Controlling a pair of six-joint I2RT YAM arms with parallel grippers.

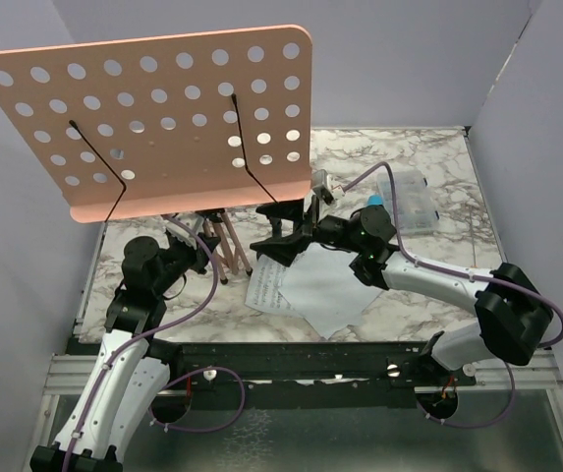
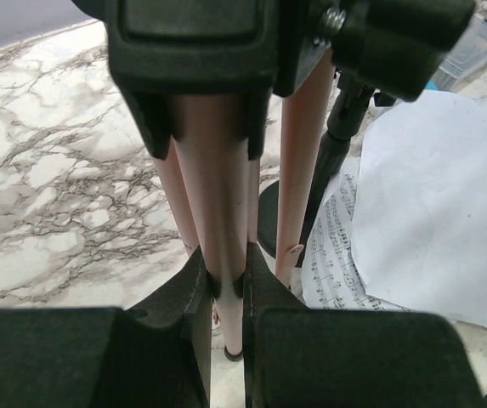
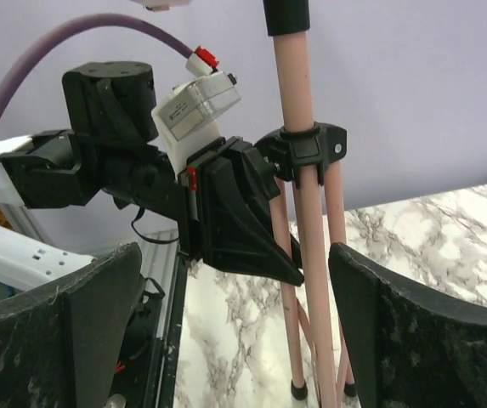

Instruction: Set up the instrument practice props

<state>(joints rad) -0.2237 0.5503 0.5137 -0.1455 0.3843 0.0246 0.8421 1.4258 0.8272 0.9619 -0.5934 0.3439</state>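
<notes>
Here the left end effector is pinched tight on one pink leg of the music stand, probably bracing it upright below the tray. The right end effector gapes wide and empty, facing the legs. The sheet-music pages lie flat at the stand's four o'clock.

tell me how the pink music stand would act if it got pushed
Probably top-heavy: the pink music stand carries a wide tray over thin close-set legs, so it may tip. The legs look stiff. The left tool clamped on one leg likely steadies it.
</notes>
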